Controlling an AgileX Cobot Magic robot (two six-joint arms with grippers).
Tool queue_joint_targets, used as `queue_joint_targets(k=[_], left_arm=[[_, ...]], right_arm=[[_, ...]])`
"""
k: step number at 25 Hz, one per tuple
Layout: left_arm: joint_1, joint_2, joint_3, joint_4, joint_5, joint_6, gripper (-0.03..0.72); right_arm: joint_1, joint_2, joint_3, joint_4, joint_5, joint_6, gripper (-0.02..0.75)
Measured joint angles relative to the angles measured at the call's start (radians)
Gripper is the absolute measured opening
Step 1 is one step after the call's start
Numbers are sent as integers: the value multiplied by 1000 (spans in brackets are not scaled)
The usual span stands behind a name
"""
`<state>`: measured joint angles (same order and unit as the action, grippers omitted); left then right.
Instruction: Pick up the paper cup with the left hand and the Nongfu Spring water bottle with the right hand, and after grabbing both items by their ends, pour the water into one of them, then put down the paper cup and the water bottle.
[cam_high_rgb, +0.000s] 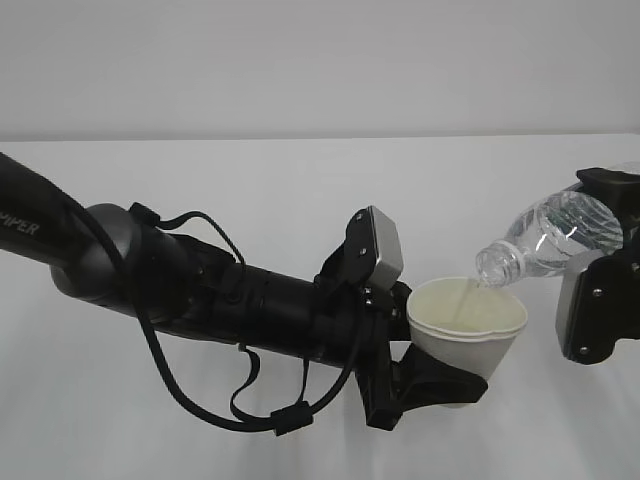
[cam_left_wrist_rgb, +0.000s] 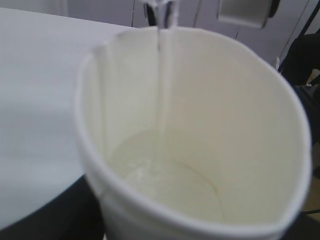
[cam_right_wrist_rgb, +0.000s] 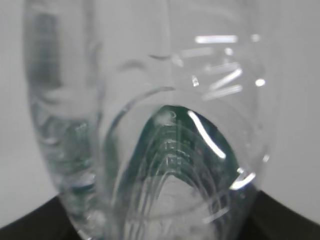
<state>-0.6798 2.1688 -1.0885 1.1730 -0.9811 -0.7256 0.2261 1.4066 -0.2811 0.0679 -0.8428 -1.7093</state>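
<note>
Here, water pours from bottle into cup above the white table (cam_high_rgb: 300, 180).
Nearest, the black left claw (cam_high_rgb: 440, 380) clamps the small white paper cup (cam_high_rgb: 465, 325); its arm reads "PIPER". Beyond, the right claw (cam_high_rgb: 600, 260) clamps the tilted clear ribbed plastic bottle (cam_high_rgb: 555, 238), its thin clear stream (cam_left_wrist_rgb: 162, 75) falling into the cup.

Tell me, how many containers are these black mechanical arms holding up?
2: a white paper cup in the left gripper, and a clear ribbed plastic bottle tilted over it in the right gripper.
</note>
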Motion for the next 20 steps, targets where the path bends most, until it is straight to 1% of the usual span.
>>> queue_joint_targets(k=[20], left_arm=[[0,0,0,1,0,-2,447]], right_arm=[[0,0,-2,0,-2,-6,428]])
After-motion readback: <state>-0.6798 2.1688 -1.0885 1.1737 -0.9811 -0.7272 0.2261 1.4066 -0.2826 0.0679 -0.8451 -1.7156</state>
